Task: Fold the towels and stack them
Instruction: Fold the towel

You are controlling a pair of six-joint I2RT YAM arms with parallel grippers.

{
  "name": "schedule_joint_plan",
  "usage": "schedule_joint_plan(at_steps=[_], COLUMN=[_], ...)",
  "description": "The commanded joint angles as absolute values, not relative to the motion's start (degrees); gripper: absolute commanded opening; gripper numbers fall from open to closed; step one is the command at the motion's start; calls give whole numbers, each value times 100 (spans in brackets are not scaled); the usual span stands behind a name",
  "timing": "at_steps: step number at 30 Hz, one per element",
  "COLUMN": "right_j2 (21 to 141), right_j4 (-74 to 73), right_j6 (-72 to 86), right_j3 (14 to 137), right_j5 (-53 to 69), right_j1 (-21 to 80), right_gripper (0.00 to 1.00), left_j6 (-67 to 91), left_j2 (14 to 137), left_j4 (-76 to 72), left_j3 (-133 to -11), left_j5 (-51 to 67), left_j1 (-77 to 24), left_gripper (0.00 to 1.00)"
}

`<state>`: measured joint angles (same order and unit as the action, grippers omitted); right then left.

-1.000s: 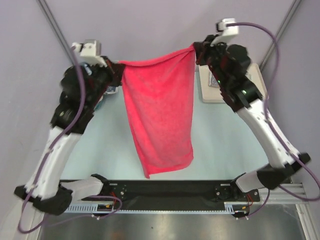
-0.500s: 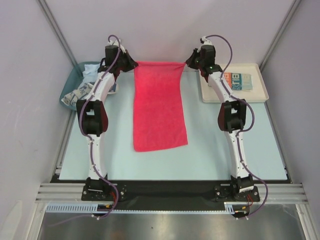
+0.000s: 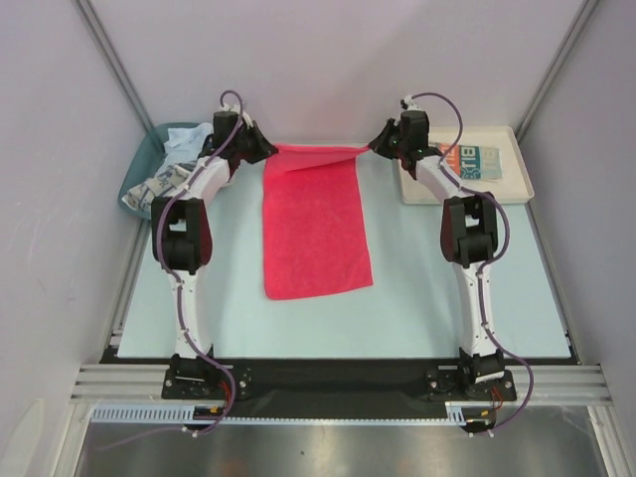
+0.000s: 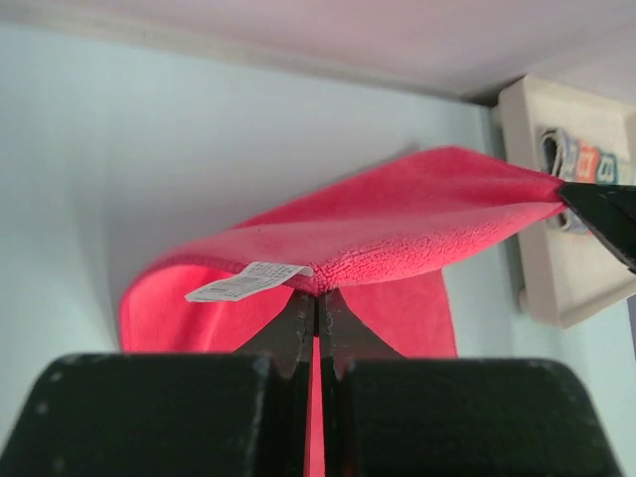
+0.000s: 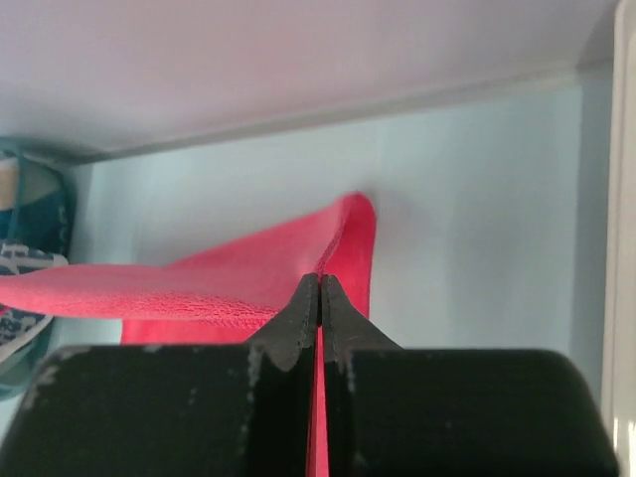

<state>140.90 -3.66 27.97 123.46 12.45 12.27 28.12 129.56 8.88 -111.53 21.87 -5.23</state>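
The plain red-pink towel lies stretched out lengthwise on the table, its far edge lifted. My left gripper is shut on its far left corner, by the white care label. My right gripper is shut on its far right corner. A teal/white/orange towel with big letters lies folded in the white tray. A pale blue towel and a blue-and-white patterned one lie in the teal bin.
The white tray stands at the back right, the teal bin at the back left. Grey walls close the far side and both sides. A black rail with the arm bases runs along the near edge.
Both arms swung the hanging red-pink towel away and down onto the table. Since half a second ago the held far edge has come slightly lower and nearer.
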Motion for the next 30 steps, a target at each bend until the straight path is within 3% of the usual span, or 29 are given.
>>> schedule_joint_plan(at_steps=[1, 18, 30], right_j2=[13194, 11277, 10416], right_j4=[-62, -527, -799], right_j6=[2935, 3059, 2988], right_j3=[11770, 9160, 8051], right_j5=[1152, 1055, 897], right_j1=[1266, 1520, 1740], right_gripper=[0, 0, 0], left_j6=[2856, 2935, 3050], left_j2=[12166, 10328, 9352], left_j4=[536, 852, 870], left_j3=[-10663, -8113, -6646], left_j5=[2224, 1776, 1486], left_j1=[-492, -589, -1002], left_gripper=[0, 0, 0])
